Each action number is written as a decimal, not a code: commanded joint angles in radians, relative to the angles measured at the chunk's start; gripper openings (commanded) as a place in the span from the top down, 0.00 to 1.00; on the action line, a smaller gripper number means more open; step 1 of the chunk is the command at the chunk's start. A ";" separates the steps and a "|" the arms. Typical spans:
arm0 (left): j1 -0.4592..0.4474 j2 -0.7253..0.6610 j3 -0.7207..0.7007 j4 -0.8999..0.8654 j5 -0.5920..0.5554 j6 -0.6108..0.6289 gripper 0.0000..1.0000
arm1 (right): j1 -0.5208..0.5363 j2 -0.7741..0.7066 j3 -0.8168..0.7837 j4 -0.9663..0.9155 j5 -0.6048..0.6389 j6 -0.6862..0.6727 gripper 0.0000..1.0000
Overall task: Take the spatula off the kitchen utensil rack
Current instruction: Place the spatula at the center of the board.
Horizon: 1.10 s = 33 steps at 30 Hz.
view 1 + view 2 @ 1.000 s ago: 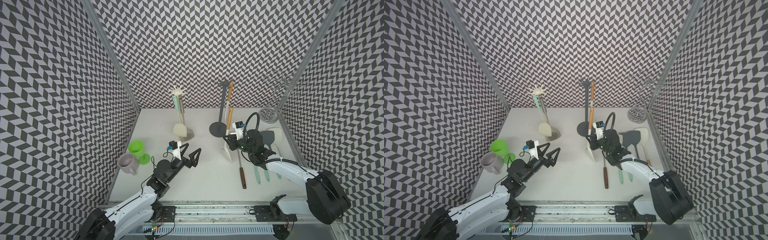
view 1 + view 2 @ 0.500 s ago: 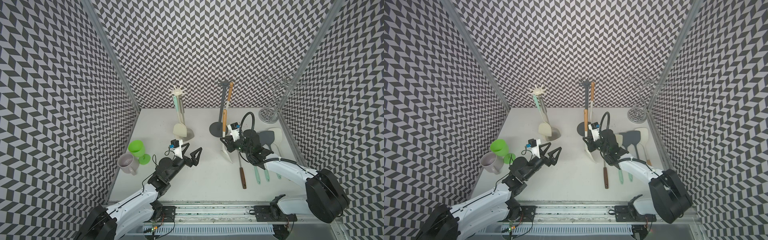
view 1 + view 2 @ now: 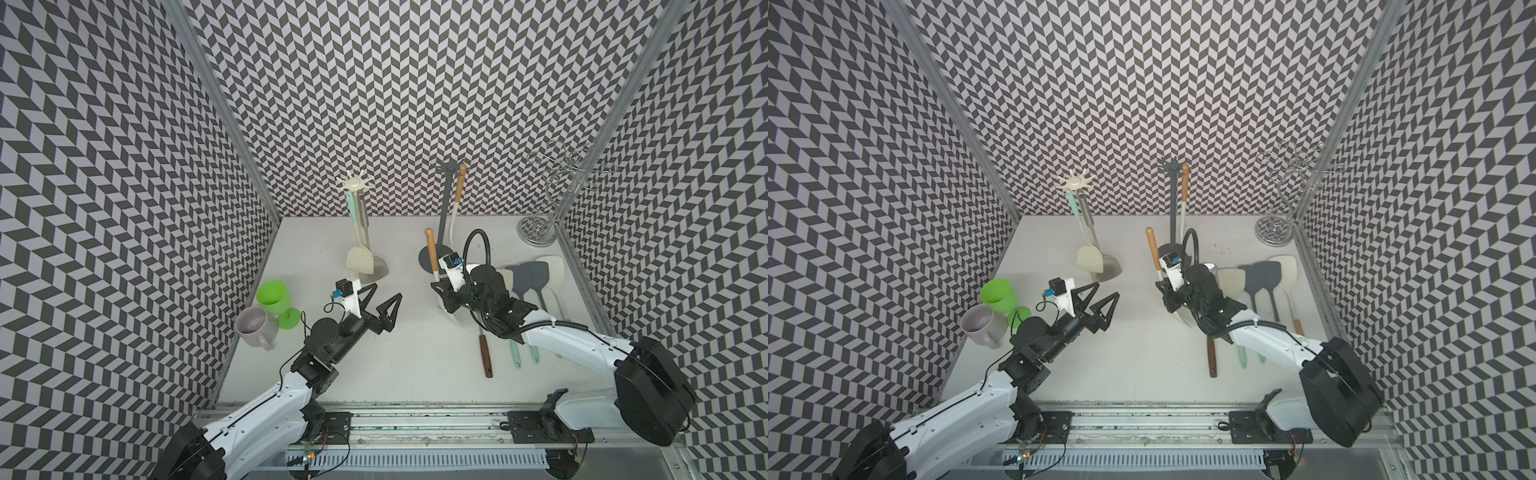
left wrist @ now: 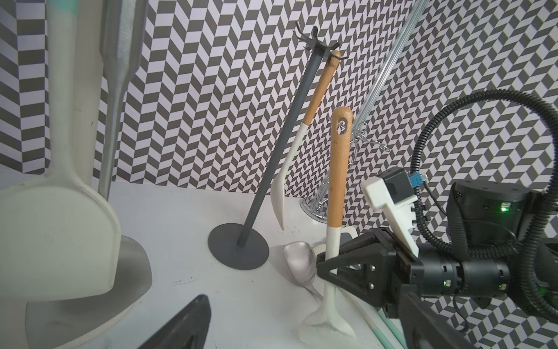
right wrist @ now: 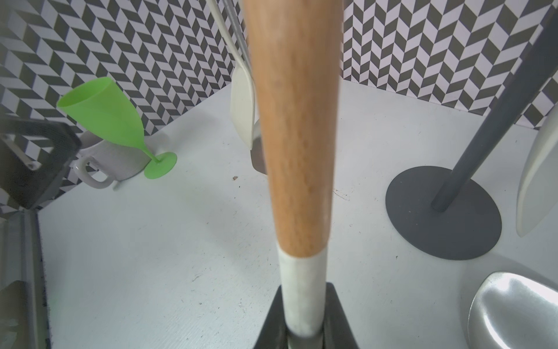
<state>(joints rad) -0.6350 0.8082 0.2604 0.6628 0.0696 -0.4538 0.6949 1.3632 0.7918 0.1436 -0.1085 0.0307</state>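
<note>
Seen in both top views, the right gripper (image 3: 440,291) has moved since a second ago. It has carried the spatula (image 3: 432,253) across the dark utensil rack (image 3: 446,208). The wooden handle stood on the 3 o'clock side of the post and now stands on its 9 o'clock side, off the hooks. The jaws are pressed together on the spatula's white neck. The gripper sits at 6 o'clock from the rack's round base, the handle points up and the blade slants down to the table (image 3: 415,365). A second spatula (image 3: 457,203) hangs from the rack's top. My left gripper (image 3: 386,291) has barely shifted. Its jaws are spread wide with nothing in them, at 9 o'clock from the right gripper and well apart from it. In a top view the same layout shows: right gripper (image 3: 1165,293), spatula (image 3: 1153,253), utensil rack (image 3: 1172,208), left gripper (image 3: 1106,289). From the left wrist, I see the spatula (image 4: 336,187) upright, beside the utensil rack (image 4: 271,157) without touching it. The right gripper (image 4: 327,263) pinches it just under the wood, and the blade end is down at the table. From the right wrist, the spatula (image 5: 296,136) fills the middle of the picture. Its white neck is clamped in the right gripper (image 5: 303,320), and the utensil rack (image 5: 440,211) stands near on the table.
</note>
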 commanded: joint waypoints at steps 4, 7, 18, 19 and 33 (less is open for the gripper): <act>0.003 -0.082 0.010 -0.009 0.048 -0.034 0.01 | 0.125 0.019 0.069 0.044 0.229 -0.141 1.00; 0.004 -0.111 0.003 -0.012 0.036 -0.043 0.01 | 0.181 0.042 0.062 0.066 0.351 -0.190 1.00; 0.075 -0.083 0.006 0.005 0.120 -0.139 0.01 | 0.367 0.067 0.013 0.182 0.647 -0.340 1.00; 0.091 -0.076 0.005 0.006 0.132 -0.155 0.02 | 0.387 0.069 0.003 0.200 0.668 -0.357 1.00; 0.211 0.038 -0.009 0.093 0.273 -0.258 0.19 | 0.508 0.188 -0.005 0.319 0.860 -0.487 1.00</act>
<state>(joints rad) -0.4324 0.8394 0.2577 0.7162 0.3145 -0.6994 1.1927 1.5295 0.7689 0.3538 0.6815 -0.4149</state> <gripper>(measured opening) 0.842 0.151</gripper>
